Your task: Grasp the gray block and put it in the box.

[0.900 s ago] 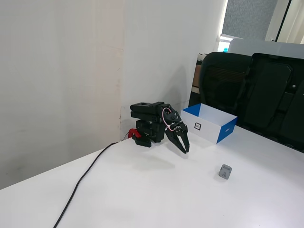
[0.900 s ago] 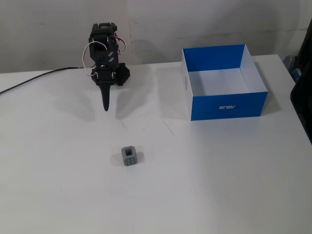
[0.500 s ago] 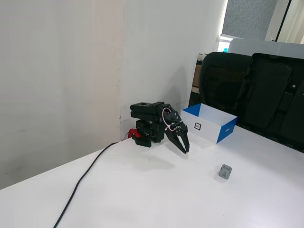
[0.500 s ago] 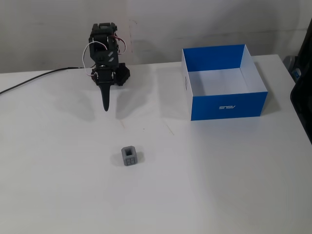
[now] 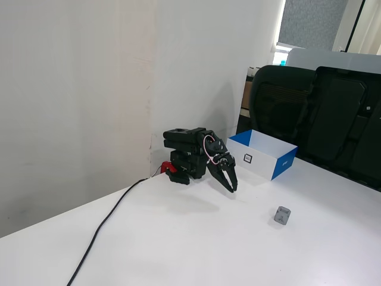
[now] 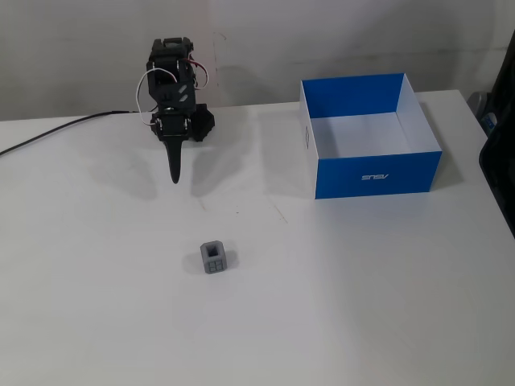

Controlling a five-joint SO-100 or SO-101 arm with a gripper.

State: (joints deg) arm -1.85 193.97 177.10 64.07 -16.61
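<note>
On the white bench (image 6: 362, 305), small matte gray cube (image 6: 214, 258) is sitting well apart from the black two-finger tool (image 6: 174, 177), tool clenched, holding nothing; box writing is reading ASUS, upside down.

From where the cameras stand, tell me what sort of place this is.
Probably an office or lab desk: black office chairs behind a plain white table, a painted white wall, and a small black robot arm with its cable.
</note>
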